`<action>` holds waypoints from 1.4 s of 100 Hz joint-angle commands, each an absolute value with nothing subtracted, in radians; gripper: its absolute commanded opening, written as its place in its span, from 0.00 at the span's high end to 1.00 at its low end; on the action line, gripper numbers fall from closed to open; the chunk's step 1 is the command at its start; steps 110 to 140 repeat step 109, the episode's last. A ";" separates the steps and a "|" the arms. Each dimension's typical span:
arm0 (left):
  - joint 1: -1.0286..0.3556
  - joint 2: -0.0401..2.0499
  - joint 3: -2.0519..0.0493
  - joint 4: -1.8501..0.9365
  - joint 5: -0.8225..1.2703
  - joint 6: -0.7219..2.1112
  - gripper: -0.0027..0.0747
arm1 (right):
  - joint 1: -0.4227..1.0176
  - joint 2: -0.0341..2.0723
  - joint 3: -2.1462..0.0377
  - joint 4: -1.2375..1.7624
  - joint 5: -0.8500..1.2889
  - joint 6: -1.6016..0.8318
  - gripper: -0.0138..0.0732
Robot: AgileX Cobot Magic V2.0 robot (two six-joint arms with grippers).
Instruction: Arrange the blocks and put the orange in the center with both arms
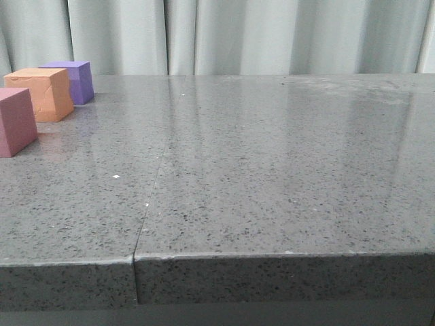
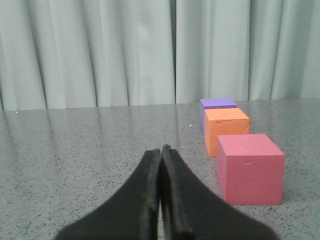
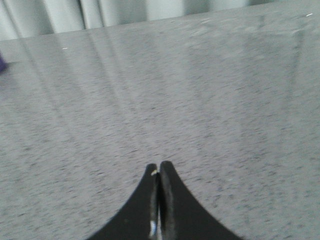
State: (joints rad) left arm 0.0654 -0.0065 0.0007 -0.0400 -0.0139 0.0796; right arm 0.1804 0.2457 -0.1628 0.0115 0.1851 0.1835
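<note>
Three foam cubes stand in a row at the far left of the grey table. The pink cube [image 1: 15,121] is nearest, the orange cube [image 1: 43,93] is in the middle and the purple cube [image 1: 73,80] is farthest. In the left wrist view the pink cube [image 2: 250,169], orange cube [image 2: 226,130] and purple cube [image 2: 217,104] lie ahead of my left gripper [image 2: 161,149], off to one side and apart from it. That gripper is shut and empty. My right gripper [image 3: 158,166] is shut and empty over bare table. Neither gripper shows in the front view.
The speckled grey table [image 1: 272,176] has a seam [image 1: 158,170] running from front to back left of centre. A pale curtain [image 1: 238,34] hangs behind the far edge. A sliver of purple [image 3: 1,64] shows at the edge of the right wrist view.
</note>
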 commanded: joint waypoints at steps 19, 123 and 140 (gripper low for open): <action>0.067 -0.034 0.041 -0.045 -0.097 0.071 0.99 | 0.042 0.119 -0.062 0.000 -0.075 0.110 0.92; 0.067 -0.034 0.041 -0.045 -0.097 0.071 0.99 | 0.004 -0.033 0.011 0.000 -0.012 0.105 0.92; 0.067 -0.034 0.041 -0.045 -0.097 0.071 0.99 | 0.004 -0.033 0.011 0.000 -0.012 0.105 0.92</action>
